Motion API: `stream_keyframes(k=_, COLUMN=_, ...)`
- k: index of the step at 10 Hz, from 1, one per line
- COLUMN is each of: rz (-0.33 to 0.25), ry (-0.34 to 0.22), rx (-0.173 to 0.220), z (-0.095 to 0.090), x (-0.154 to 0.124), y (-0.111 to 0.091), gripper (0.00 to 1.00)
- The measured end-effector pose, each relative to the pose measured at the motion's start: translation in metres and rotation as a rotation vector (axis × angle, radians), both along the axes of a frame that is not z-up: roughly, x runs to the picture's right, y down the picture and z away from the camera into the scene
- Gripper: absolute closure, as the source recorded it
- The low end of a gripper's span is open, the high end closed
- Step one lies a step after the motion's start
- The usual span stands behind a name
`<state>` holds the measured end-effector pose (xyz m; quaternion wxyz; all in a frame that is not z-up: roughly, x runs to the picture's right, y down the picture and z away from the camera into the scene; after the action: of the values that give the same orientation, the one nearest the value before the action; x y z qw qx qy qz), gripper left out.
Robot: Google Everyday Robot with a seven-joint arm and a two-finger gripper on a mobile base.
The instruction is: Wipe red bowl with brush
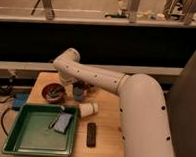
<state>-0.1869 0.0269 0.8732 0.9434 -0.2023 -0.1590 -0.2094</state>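
Note:
The red bowl (54,93) stands on the wooden table (106,121) at its far left, just behind the green tray. A pale streak lies inside the bowl; I cannot tell whether it is the brush. My white arm (99,79) reaches in from the right and bends down at its wrist (67,61). The gripper (75,84) hangs low between the red bowl and the small blue cup (79,93), mostly hidden by the arm.
A green tray (22,138) at the front left holds a blue-grey sponge (63,123) and a thin dark utensil (54,119). A white cup (88,109) lies on its side mid-table. A black bar-shaped object (91,134) lies near the front edge.

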Motion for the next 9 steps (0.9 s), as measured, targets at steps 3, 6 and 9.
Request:
stream_keyframes(k=3, rz=-0.013, ry=0.007, rx=-0.010, z=0.008, x=0.001, y=0.004, gripper=0.20)
stream_keyframes(k=6, rz=-0.019, ry=0.017, rx=-0.015, z=0.013, x=0.003, y=0.006, gripper=0.41)
stream_keyframes(k=9, rz=-0.023, ry=0.027, rx=-0.018, z=0.015, x=0.003, y=0.005, gripper=0.47)
